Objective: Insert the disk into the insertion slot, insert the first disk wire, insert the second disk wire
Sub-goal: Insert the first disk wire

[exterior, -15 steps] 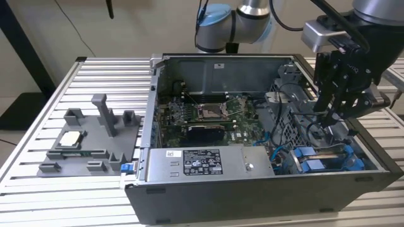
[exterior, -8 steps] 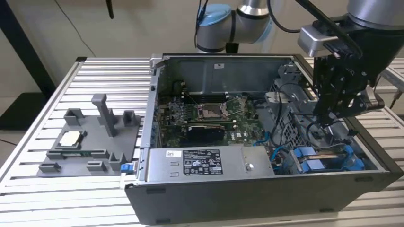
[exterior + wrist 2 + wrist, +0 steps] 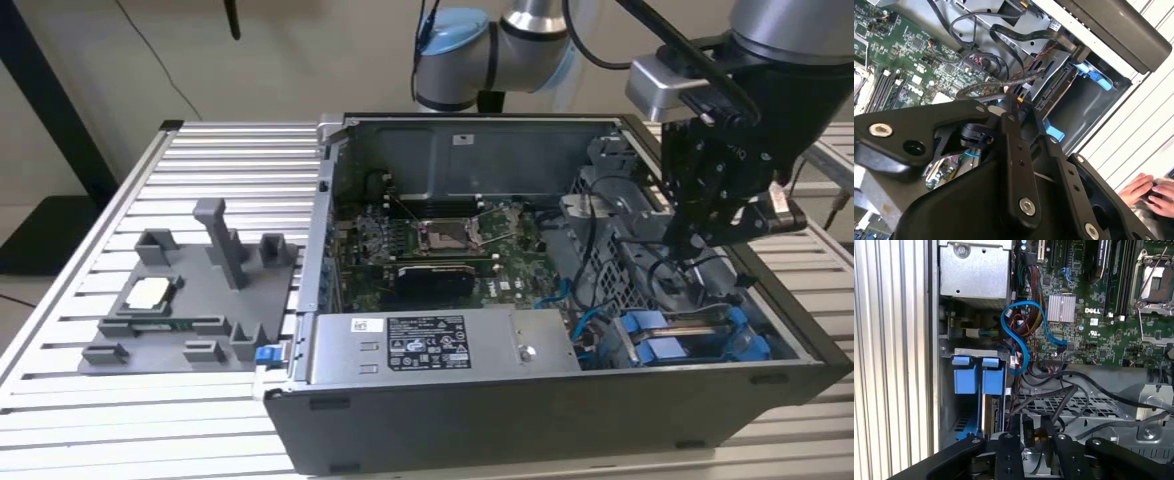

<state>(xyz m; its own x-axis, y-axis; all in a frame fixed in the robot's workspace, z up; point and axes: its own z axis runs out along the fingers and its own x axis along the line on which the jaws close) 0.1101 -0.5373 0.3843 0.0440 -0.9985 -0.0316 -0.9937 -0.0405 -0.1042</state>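
The disk (image 3: 990,415) stands on edge in its blue carrier (image 3: 979,380), down inside the dark grey insertion slot (image 3: 961,417) at the corner of the case. In the exterior view the blue carrier (image 3: 694,342) sits at the case's front corner on the exterior view's right. My gripper (image 3: 691,243) hangs inside the case just above and behind that bay. Its black fingers (image 3: 1061,455) are shut on a small black connector of a disk wire (image 3: 1029,432). That connector's black cable (image 3: 999,87) trails off from the fingertips (image 3: 1015,106).
The green motherboard (image 3: 441,240) fills the case's middle, and a power supply (image 3: 441,345) lies along its front. A looped blue cable (image 3: 1019,335) and black wires cross near the bay. A grey fixture tray (image 3: 187,290) lies on the slatted table. A person's hand (image 3: 1149,192) rests outside the case.
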